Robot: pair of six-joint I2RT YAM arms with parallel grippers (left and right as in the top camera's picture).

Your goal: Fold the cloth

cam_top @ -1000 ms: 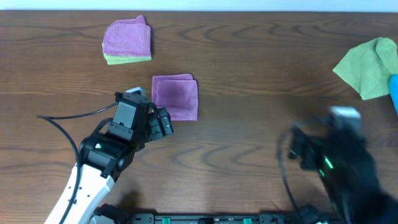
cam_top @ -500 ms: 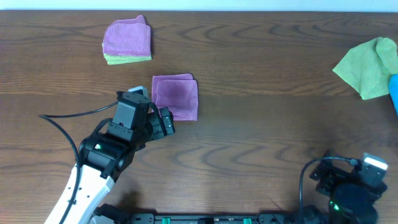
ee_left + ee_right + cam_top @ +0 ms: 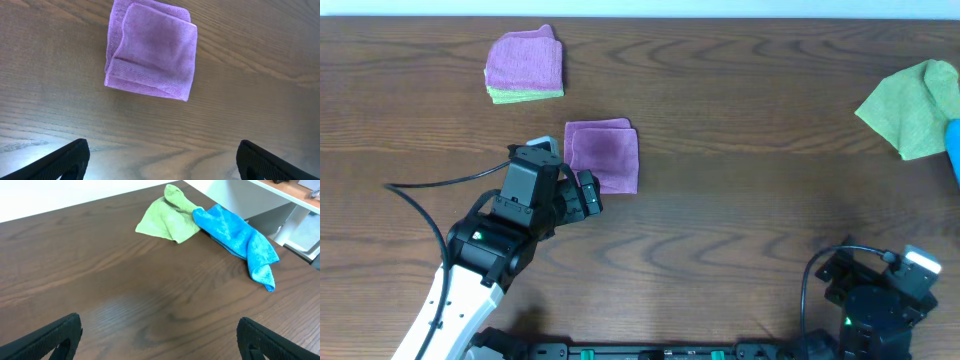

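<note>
A purple cloth [image 3: 603,153] lies folded into a small square on the wooden table, left of centre; in the left wrist view it [image 3: 152,50] lies flat ahead of the jaws. My left gripper [image 3: 582,196] is open and empty, just in front of and left of the folded cloth, not touching it [image 3: 161,159]. My right gripper [image 3: 880,290] is open and empty at the table's front right [image 3: 159,335]. A crumpled green cloth [image 3: 912,106] lies at the far right, also in the right wrist view [image 3: 169,215].
A folded stack of a purple cloth on a green one [image 3: 524,67] sits at the back left. A crumpled blue cloth [image 3: 239,236] lies next to the green one at the table's right edge [image 3: 954,150]. A black cable [image 3: 430,190] trails from the left arm.
The right arm has swung back from mid-right to the front right corner of the table and settled there. The left gripper has stayed in place near the purple cloth.
</note>
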